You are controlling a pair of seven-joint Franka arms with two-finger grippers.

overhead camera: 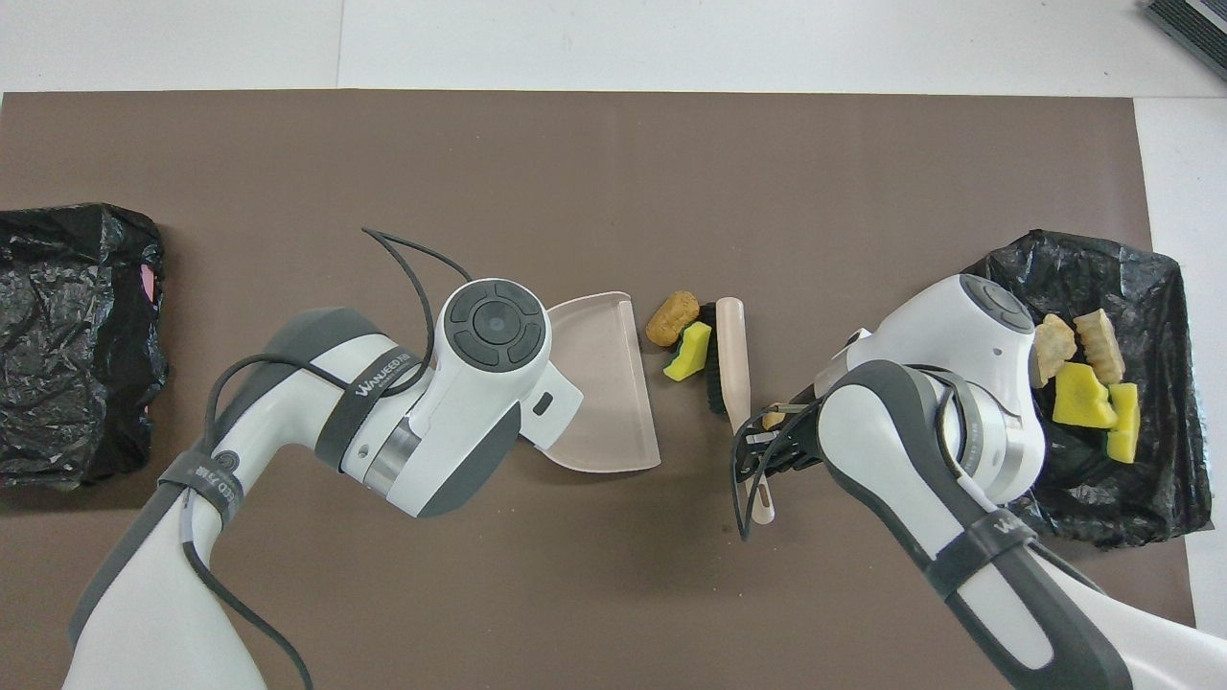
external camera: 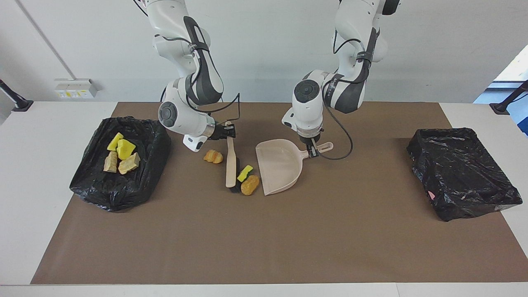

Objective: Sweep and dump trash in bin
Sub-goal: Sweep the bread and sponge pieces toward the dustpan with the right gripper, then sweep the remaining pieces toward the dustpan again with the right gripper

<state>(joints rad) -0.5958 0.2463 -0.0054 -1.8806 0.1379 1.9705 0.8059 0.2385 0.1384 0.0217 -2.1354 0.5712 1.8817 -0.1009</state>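
My right gripper (external camera: 228, 132) is shut on the handle of the beige brush (external camera: 231, 161), whose dark bristles rest on the mat. A yellow sponge chunk (external camera: 245, 172) and an orange bread piece (external camera: 250, 185) lie between the bristles and the open edge of the beige dustpan (external camera: 280, 165). My left gripper (external camera: 313, 149) is shut on the dustpan's handle. A croissant piece (external camera: 213, 156) lies beside the brush, toward the right arm's end. Several yellow and tan pieces (external camera: 121, 156) lie in the black-lined bin (external camera: 123, 123). The overhead view shows the brush (overhead camera: 733, 364), sponge (overhead camera: 692, 350), bread (overhead camera: 671, 318) and dustpan (overhead camera: 599, 383).
A second black-lined bin (external camera: 458, 173) stands at the left arm's end of the brown mat (external camera: 264, 239) and also shows in the overhead view (overhead camera: 67, 335). In that view the bin with trash (overhead camera: 1083, 259) is partly covered by my right arm.
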